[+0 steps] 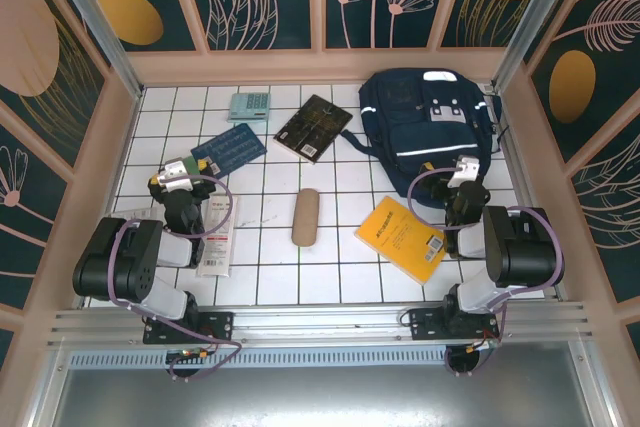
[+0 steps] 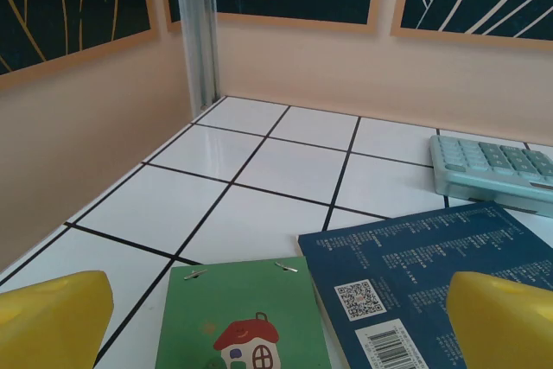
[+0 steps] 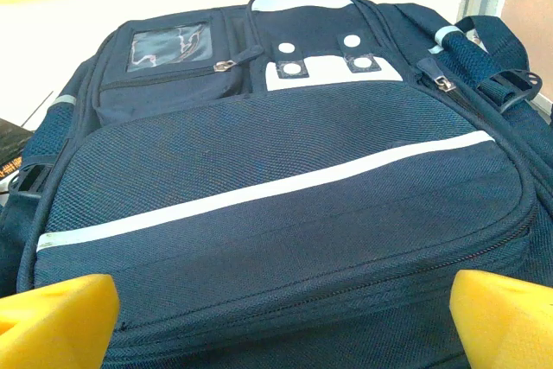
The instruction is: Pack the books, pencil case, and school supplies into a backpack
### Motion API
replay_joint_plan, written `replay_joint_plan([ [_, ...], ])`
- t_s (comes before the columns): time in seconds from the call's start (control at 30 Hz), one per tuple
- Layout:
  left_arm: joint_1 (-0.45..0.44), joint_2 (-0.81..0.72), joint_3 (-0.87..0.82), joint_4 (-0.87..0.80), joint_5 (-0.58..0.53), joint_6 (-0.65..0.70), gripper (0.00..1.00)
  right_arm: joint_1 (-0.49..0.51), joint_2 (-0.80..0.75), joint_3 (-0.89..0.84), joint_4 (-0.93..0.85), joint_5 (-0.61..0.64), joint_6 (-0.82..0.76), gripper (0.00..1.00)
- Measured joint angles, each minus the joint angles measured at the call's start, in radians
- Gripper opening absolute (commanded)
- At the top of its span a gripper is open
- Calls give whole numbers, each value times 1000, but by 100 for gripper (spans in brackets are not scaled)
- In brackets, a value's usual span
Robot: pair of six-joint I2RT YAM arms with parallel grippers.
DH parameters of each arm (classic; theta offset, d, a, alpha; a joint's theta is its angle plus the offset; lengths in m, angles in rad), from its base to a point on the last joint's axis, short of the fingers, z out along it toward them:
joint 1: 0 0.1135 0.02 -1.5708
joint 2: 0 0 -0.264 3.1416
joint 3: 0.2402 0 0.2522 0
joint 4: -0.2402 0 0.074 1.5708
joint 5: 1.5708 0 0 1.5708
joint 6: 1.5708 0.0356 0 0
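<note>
Hovering released, the left hand [image 1: 185, 169] sits over the green book [image 2: 238, 326]; the right hand [image 1: 465, 169], equally released, faces the backpack [image 1: 425, 117].

noted navy with white stripes on the backpack [image 1: 425, 117]; left of it, saw a black book [image 1: 313, 127] patterned in gold, a pale teal calculator [image 1: 249, 105], a blue book [image 1: 230, 150] and a tan pencil case [image 1: 305, 217].

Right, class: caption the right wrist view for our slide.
Open jaws face the navy backpack, its white stripes turned upward.
</note>
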Motion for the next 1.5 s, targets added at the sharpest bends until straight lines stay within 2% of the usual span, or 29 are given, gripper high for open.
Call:
replay_joint_plan([
  [0.9, 0, 0, 0, 0, 0, 0, 99, 0, 0, 0, 0, 0, 0, 99],
  [1.03, 0, -18, 4, -21, 0, 0, 99, 24, -15, 0, -10, 70, 1, 99],
  [1.13, 0, -90, 77, -192, -20, -6, 99, 46, -108, 26, -132, 148, 16, 99],
  [1.27, 0, -180, 282, -463, -69, -61, 99, 46, -190, 143, -290, 221, 61, 99],
  [1.37, 0, -231, 438, -676, -123, -206, 99, 44, -233, 175, -358, 254, 125, 99],
  [1.5, 0, -248, 599, -967, -173, -483, 99, -16, -274, 235, -565, 261, 324, 99],
])
